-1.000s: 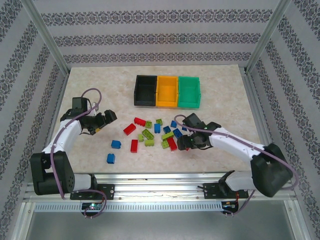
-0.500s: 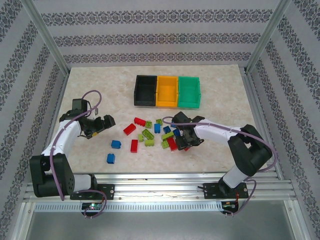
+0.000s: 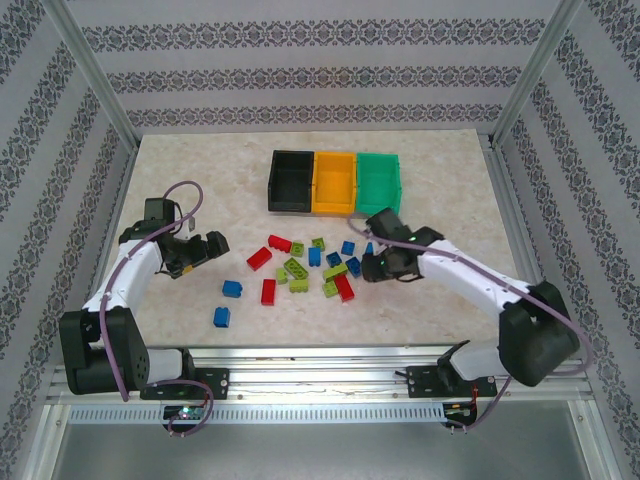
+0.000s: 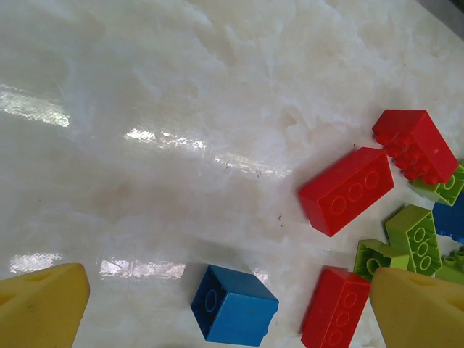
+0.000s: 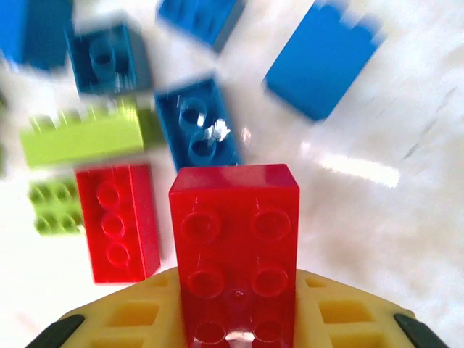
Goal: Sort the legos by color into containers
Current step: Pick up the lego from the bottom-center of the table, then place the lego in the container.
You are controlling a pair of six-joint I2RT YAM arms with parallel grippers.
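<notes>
Three small open-top plastic bins stand touching in a row toward the far side of the pale marble-patterned bench [image 3: 200, 180]: a black bin [image 3: 291, 182], an orange-yellow bin [image 3: 335, 184] and a green bin [image 3: 380, 185]. From above, each shows its bare floor.

The loose red, blue and lime-green studded plastic bricks [image 3: 310, 265] lie scattered in front of the bins, mid-bench between the two arms. Two small blue bricks [image 3: 232, 288] sit apart on the left fringe of the scatter. Broad open bench runs left of the bins and along the right side up to the aluminium frame posts [image 3: 95, 85] and the patterned walls.

The right arm [image 3: 470, 280] reaches inward from its near-edge base, its forearm stretched low toward the scatter. The right end effector [image 3: 378, 262] sits at the scatter's right edge, clamped on a red studded plastic brick [image 5: 235, 254], which is held between its yellow fingers [image 5: 138, 319] above blue, lime and red pieces.

The left arm [image 3: 125, 275] bends up from its base. The left end effector [image 3: 203, 250] points at the scatter's left side, its yellow fingertips [image 4: 40, 304] spread wide apart over a blue brick and gripping nothing.
</notes>
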